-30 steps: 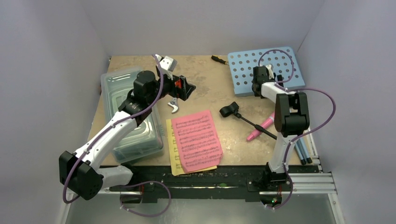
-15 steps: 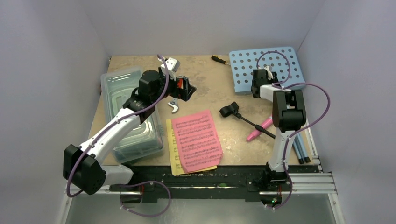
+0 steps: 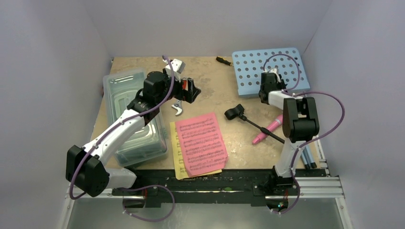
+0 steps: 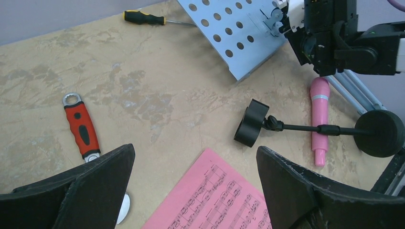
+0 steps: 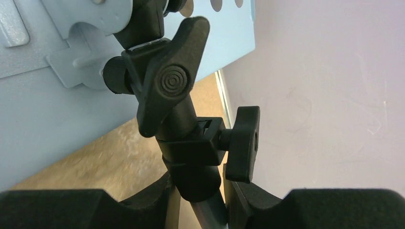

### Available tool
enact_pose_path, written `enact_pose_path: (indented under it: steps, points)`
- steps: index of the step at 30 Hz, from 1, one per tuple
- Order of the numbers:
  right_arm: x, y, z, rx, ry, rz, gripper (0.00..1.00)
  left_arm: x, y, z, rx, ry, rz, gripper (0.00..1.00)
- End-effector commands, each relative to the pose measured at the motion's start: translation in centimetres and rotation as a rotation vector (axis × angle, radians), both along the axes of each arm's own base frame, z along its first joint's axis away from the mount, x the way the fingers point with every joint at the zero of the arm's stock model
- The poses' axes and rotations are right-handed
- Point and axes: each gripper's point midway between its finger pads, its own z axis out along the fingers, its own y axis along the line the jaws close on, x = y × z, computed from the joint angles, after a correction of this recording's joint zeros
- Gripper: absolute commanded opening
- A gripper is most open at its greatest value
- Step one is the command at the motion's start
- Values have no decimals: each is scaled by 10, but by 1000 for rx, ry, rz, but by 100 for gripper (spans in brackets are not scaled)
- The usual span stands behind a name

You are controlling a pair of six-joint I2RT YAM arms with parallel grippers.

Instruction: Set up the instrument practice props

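wrench (image 4: 82,126) behind sheet-music pages (image 3: 200,143)

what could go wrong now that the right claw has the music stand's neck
The right claw grips the music stand only at its black neck, so the perforated panel may swing or twist out of the grip. Its tripod legs lie beside the pink toy microphone and mic stand, so lifting could drag or knock them.

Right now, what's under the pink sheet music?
A yellow page lies under the pink page; only its left and near edges stick out. The rest is covered, so anything else beneath cannot be seen.
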Motion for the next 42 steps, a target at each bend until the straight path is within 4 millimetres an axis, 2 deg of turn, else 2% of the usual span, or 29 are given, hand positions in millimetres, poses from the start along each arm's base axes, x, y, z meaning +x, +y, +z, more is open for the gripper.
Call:
enact_pose_path:
  steps: [1, 9, 13, 17, 22, 25, 28, 34, 42]
  points:
    - [29, 20, 107, 181, -574, 16, 0, 6, -4, 26, -27, -62, 3, 99]
    - [17, 22, 152, 223, -834, 39, 0, 5, -2, 15, -7, -26, 7, 99]
    - [13, 30, 181, 277, -980, 107, 0, 6, -2, 12, -3, -19, 8, 99]
    - [11, 30, 198, 274, -1036, 127, 0, 6, -3, 11, 0, -17, 9, 99]
    - [6, 43, 229, 285, -1144, 255, 0, 8, -3, 8, 7, -7, 11, 99]
    - [2, 51, 235, 293, -1187, 330, 0, 8, -4, 7, 7, -1, 7, 99]
    - [-9, 59, 250, 266, -1301, 423, 0, 8, -3, 7, 7, -1, 8, 99]
    - [7, 85, 250, 356, -1327, 566, 0, 9, -4, 3, 15, 8, 11, 99]
    - [24, 131, 264, 441, -1381, 850, 0, 11, -5, -3, 26, 23, 8, 98]
